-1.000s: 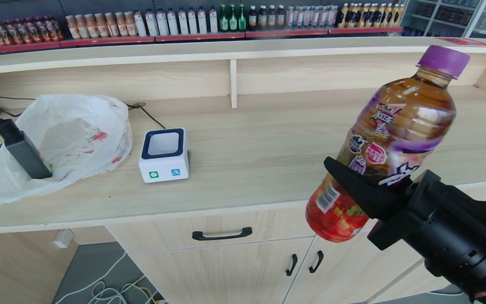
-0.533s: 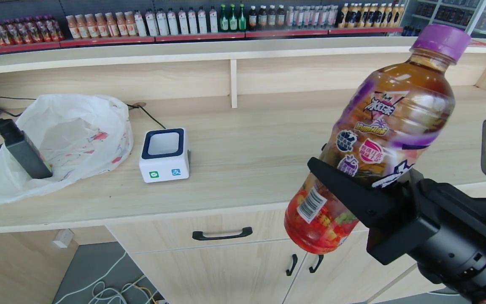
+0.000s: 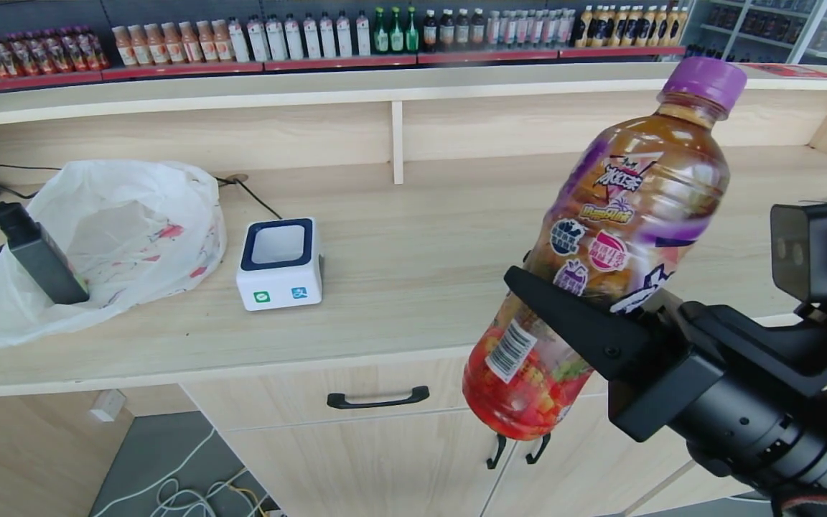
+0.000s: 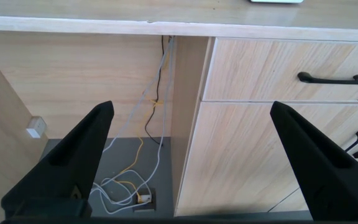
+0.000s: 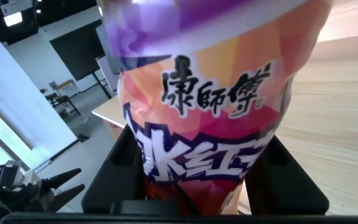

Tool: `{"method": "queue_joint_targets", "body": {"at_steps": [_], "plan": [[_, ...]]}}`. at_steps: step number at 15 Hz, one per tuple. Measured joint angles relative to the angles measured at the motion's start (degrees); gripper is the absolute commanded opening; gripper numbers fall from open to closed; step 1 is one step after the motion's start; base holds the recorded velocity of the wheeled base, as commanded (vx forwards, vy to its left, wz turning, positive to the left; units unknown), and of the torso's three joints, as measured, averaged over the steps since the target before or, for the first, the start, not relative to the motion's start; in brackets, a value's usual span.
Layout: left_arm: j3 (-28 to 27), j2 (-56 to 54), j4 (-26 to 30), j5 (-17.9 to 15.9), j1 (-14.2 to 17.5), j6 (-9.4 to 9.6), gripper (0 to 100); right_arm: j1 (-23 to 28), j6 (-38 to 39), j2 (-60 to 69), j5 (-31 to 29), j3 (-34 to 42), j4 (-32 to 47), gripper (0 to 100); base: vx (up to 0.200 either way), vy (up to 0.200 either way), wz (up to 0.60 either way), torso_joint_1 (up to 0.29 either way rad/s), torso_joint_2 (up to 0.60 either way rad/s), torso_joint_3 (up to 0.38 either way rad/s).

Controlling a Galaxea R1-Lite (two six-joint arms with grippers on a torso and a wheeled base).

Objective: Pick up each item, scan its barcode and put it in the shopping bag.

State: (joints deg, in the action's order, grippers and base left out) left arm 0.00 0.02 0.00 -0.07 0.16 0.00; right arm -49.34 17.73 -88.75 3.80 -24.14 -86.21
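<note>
We see the right hand point(image 5: 202, 149) closed around a drink bottle point(image 3: 622, 215), gripping it on the lower half of its body. In the right wrist view the two fingers point(image 5: 122, 165) press on opposite sides of the label. The bottle is in the air and tilted, with its purple cap point(image 3: 703, 80) up and its red bottom lower and nearer the robot. It hangs over the front edge of the surface point(image 3: 421, 251), on the robot's right. A barcode point(image 3: 510, 350) shows on the label near the bottom, on the side facing the robot's left.

We find the white scanner box point(image 3: 279, 264) standing on the surface, well apart from the bottle on its left. Its dark-framed window faces up and a cable point(image 3: 259, 197) runs from behind it. Just beside the scanner, further left, the white shopping bag point(image 3: 119, 230) lies on the surface with its mouth open. A dark grey device point(image 3: 40, 255) leans at the bag's left edge.

The left hand point(image 4: 191, 107) is wide open and holds nothing. It sits below the level of the surface, facing the cupboard front, where a drawer handle point(image 4: 330, 78) and loose cables on the floor point(image 4: 135, 186) show.

Behind the surface, a shelf point(image 3: 385, 32) carries a long row of bottles.
</note>
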Motion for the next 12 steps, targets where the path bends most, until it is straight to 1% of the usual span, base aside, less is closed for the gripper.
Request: {"method": "queue_joint_targets", "body": {"at_steps": [2,3,5,9,12], "plan": [[0.0,0.0,0.0,-0.02,0.0,0.0,100,-0.3,3.49,-0.26,0.02,-0.13,0.0,0,0.0,0.0,0.0,0.0,0.0,0.0],[0.0,0.0,0.0,-0.02,0.0,0.0,100,-0.52,3.82,-0.39,0.02,-0.15,0.0,0,0.0,0.0,0.0,0.0,0.0,0.0],[0.0,0.0,0.0,-0.02,0.0,0.0,100,-1.22,3.78,-1.0,-0.04,-0.06,0.0,0,0.0,0.0,0.0,0.0,0.0,0.0],[0.0,0.0,0.0,-0.02,0.0,0.0,100,-1.66,2.63,-3.64,-0.11,-3.94,-0.01,0,0.0,0.0,0.0,0.0,0.0,0.0],[0.0,0.0,0.0,-0.02,0.0,0.0,100,-1.93,1.95,-5.16,-0.15,-4.85,-0.06,0,0.0,0.0,0.0,0.0,0.0,0.0]]}}
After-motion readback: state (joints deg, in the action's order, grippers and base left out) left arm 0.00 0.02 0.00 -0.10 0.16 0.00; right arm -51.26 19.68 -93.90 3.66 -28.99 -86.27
